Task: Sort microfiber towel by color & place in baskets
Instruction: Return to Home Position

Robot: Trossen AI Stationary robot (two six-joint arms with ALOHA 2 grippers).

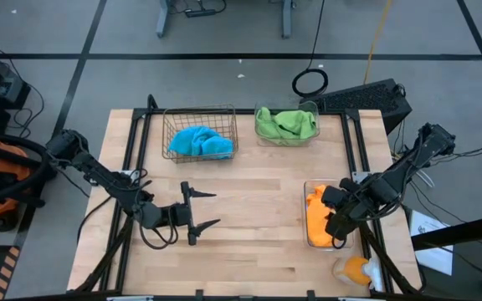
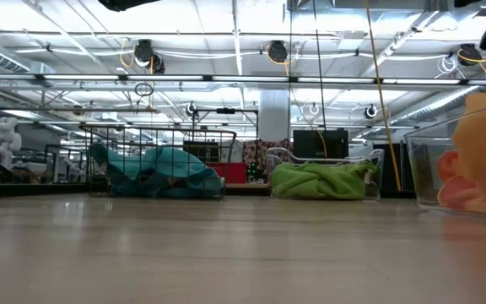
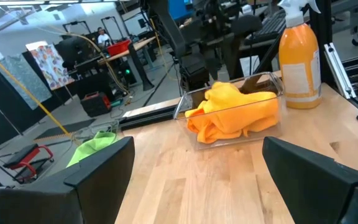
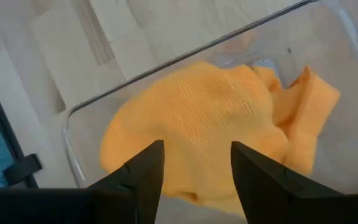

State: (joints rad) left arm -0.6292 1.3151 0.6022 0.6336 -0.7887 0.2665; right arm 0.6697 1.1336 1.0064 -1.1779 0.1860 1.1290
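Observation:
An orange towel [image 4: 210, 118] lies bunched in a clear plastic bin [image 1: 308, 238] at the table's right side. My right gripper [image 4: 197, 149] hangs open just above it, fingers pointing down, one on either side of the towel's middle. It also shows in the high view [image 1: 337, 219]. A blue towel [image 1: 199, 142] lies in the wire basket [image 1: 172, 124] at the far side. A green towel [image 1: 287, 124] lies in a second clear bin [image 1: 260, 113] beside it. My left gripper [image 1: 206, 209] is open and empty, level over the bare table's middle left.
An orange spray bottle [image 1: 354, 269] stands at the near right corner beside the orange towel's bin, and also shows in the left wrist view [image 3: 299, 56]. Black rails [image 1: 132, 167] run along the table's left and right sides. Bare wood [image 1: 258, 201] lies between the grippers.

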